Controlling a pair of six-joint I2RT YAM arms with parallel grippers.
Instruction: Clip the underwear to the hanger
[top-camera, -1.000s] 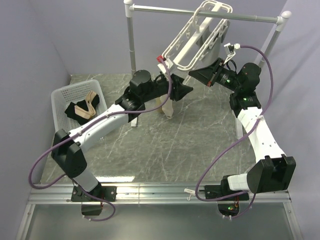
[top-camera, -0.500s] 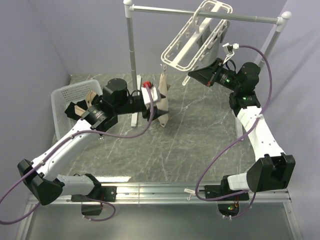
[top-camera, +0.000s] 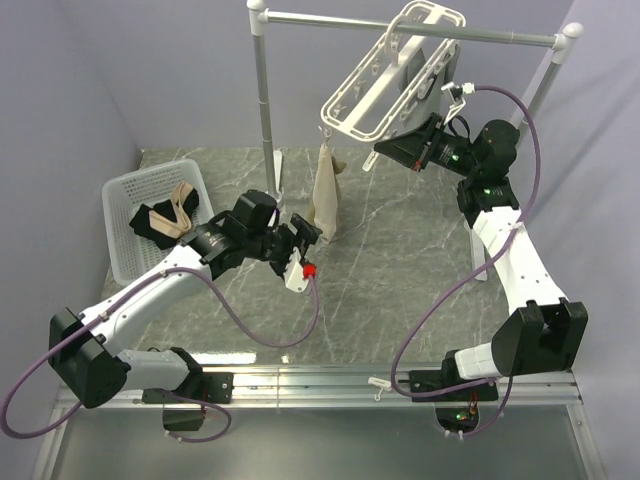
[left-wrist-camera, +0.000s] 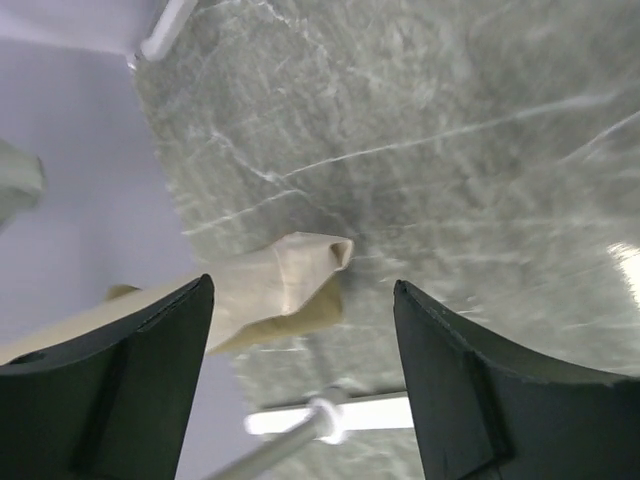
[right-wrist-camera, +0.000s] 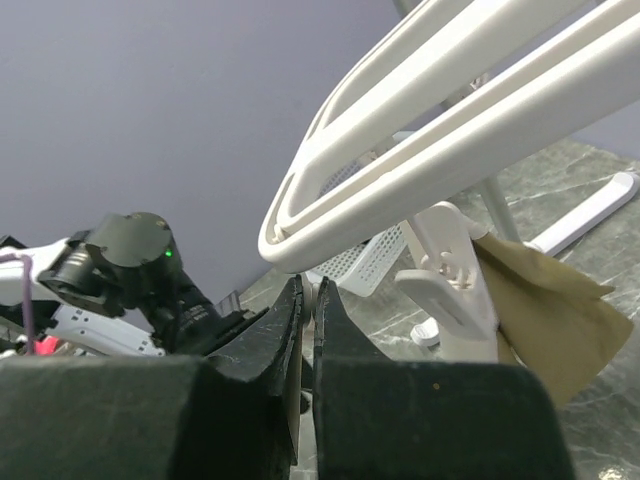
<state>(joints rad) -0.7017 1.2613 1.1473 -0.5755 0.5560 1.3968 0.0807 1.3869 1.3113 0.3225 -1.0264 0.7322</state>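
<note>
The white hanger (top-camera: 385, 75) hangs tilted from the metal rail. The tan underwear (top-camera: 325, 195) dangles from one clip at the hanger's lower left corner, its bottom end near the table. My left gripper (top-camera: 308, 235) sits low, just in front of the underwear, open and empty. In the left wrist view the underwear's lower end (left-wrist-camera: 290, 285) shows beyond the spread gripper (left-wrist-camera: 302, 300). My right gripper (top-camera: 382, 152) is shut on a thin white piece under the hanger's corner (right-wrist-camera: 330, 215), seen between the fingertips (right-wrist-camera: 318, 295). A clip (right-wrist-camera: 450, 290) beside it pinches the underwear (right-wrist-camera: 545, 320).
The silver rail stand (top-camera: 265, 100) rises behind the underwear, and its white foot (left-wrist-camera: 330, 415) shows close to my left fingers. A white basket (top-camera: 120, 215) at the left holds black and beige cloth (top-camera: 165, 215). Purple walls close in the sides.
My left arm has drawn back and down from the hanger's corner, its jaws opening wider. The underwear now hangs from the clip alone. The right gripper has held its place.
</note>
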